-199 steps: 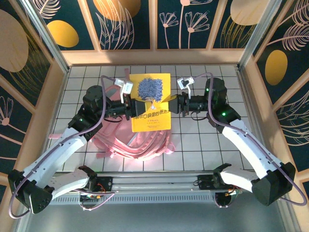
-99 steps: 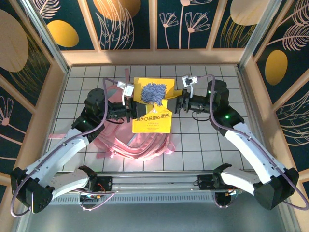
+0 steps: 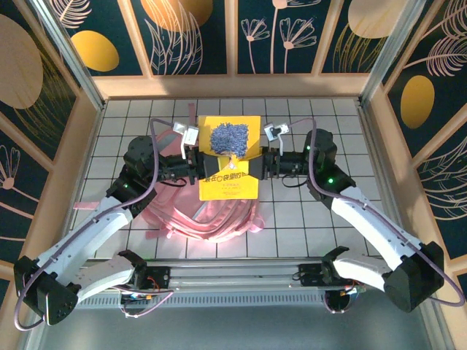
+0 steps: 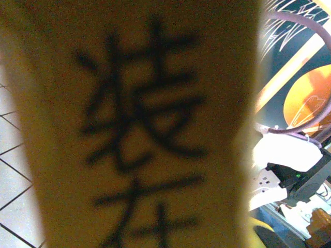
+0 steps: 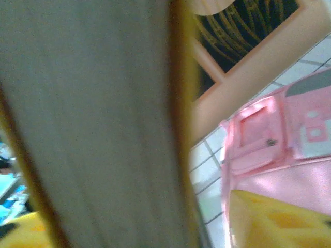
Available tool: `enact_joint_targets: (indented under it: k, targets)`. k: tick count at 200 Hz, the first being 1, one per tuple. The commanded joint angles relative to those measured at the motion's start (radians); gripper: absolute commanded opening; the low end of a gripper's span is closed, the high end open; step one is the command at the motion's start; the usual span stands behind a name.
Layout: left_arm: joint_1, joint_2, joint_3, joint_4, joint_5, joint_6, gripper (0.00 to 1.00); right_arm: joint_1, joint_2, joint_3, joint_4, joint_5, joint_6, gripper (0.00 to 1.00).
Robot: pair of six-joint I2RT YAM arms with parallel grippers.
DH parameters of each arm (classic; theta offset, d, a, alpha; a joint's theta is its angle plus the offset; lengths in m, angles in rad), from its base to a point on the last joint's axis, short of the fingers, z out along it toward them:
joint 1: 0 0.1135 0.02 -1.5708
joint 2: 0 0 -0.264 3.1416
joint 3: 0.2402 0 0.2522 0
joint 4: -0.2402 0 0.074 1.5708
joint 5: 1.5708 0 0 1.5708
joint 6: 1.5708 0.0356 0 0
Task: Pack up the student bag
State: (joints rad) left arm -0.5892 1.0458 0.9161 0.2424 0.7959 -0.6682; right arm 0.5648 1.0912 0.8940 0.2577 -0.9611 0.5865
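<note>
Two arms meet at the yellow book (image 3: 230, 164), held above the student bag (image 3: 211, 219) lying on the table (image 3: 306, 219). My right end effector (image 3: 264, 164), off the edge a moment ago, is back at it (gripping or not, I cannot tell). The left end effector (image 3: 195, 164) stays clamped on the book's other edge, so I judge this a regrasp. Both wrists point inward, level.

White gridded tabletop (image 3: 292, 219); dark floral wall panels (image 3: 270, 36) around it.
</note>
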Motion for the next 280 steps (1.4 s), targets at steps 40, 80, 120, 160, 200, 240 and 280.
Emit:
enact_joint_targets:
  k: [40, 80, 120, 160, 200, 240, 280]
  targets:
    - [-0.003, -0.002, 0.007, 0.052, -0.009, 0.0, 0.64, 0.0, -0.069, 0.008, -0.023, 0.023, -0.045, 0.0]
    - [0.01, -0.003, -0.006, 0.083, 0.07, -0.024, 0.71, -0.006, -0.083, 0.018, -0.071, -0.045, -0.09, 0.0]
    - [0.049, -0.018, -0.056, 0.223, 0.162, -0.105, 0.41, -0.012, -0.101, 0.039, -0.169, -0.056, -0.151, 0.0]
    - [0.051, -0.003, -0.084, 0.276, 0.205, -0.13, 0.0, -0.013, -0.11, 0.029, -0.174, -0.05, -0.148, 0.0]
    - [0.05, -0.008, -0.101, 0.379, 0.197, -0.173, 0.0, -0.012, -0.1, 0.03, -0.145, -0.001, -0.124, 0.11]
    - [0.051, -0.049, -0.136, 0.587, -0.047, -0.297, 0.0, -0.04, -0.138, -0.066, 0.101, 0.157, 0.076, 0.79]
    - [0.051, -0.076, -0.113, 0.672, -0.266, -0.346, 0.0, -0.034, -0.169, -0.229, 0.437, 0.324, 0.336, 0.84]
